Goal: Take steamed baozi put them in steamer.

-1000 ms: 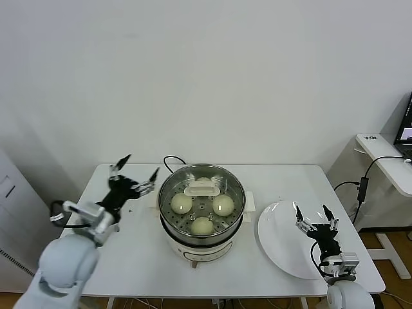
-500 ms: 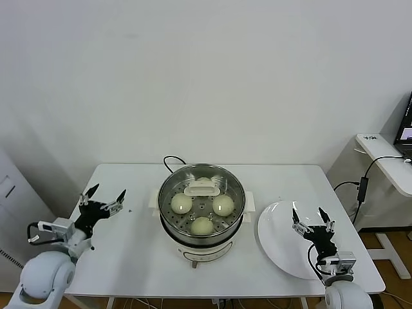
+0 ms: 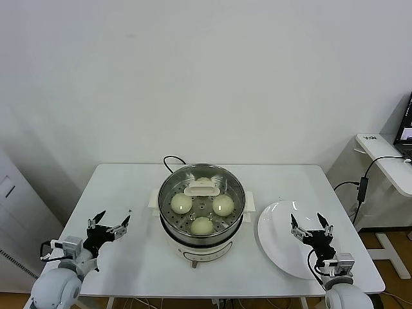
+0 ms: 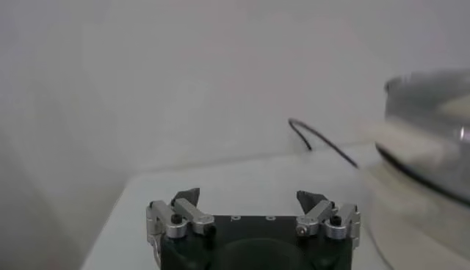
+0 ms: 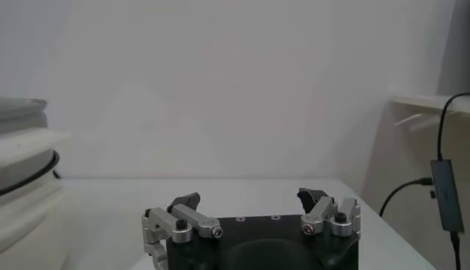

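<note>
Already in the steamer (image 3: 201,209) mid-table, soft buns (image 3: 202,224) would need gentle side grips; left gripper (image 3: 108,223) and right gripper (image 3: 311,226) hover at the front corners, jaws apart, empty.

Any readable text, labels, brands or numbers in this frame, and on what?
None can be read.
Steamer: no brand or label shows; a small dark mark low on its front is too small to read.
Side desk: a small dark mark on its top near the back, too small to read.
Screen at the right edge: lit, content too small to read.
Plate, table, both claws: no markings.
</note>
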